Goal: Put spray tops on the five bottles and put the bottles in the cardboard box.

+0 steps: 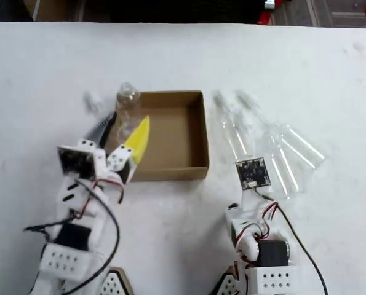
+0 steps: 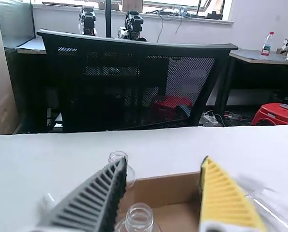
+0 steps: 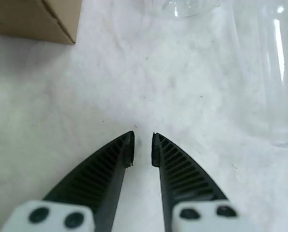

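The cardboard box [image 1: 198, 132] lies open at the table's middle. My left gripper [image 1: 129, 118] [image 2: 163, 162], with one black and one yellow finger, hovers over the box's left wall. It is open around an upright clear bottle [image 1: 126, 127] [image 2: 139, 216] that has no top. A second uncapped bottle [image 1: 127, 95] [image 2: 118, 158] stands in the box's far left corner. Several clear bottles [image 1: 290, 153] lie right of the box. My right gripper [image 3: 142, 147] is low over bare table near the box's front right corner [image 3: 47, 21]. It is slightly open, with nothing between its fingers.
A small clear piece [image 1: 91, 99] lies on the table left of the standing bottle. A black mesh chair [image 2: 134, 82] stands beyond the table's far edge. Bare white table stretches to the far left and far right.
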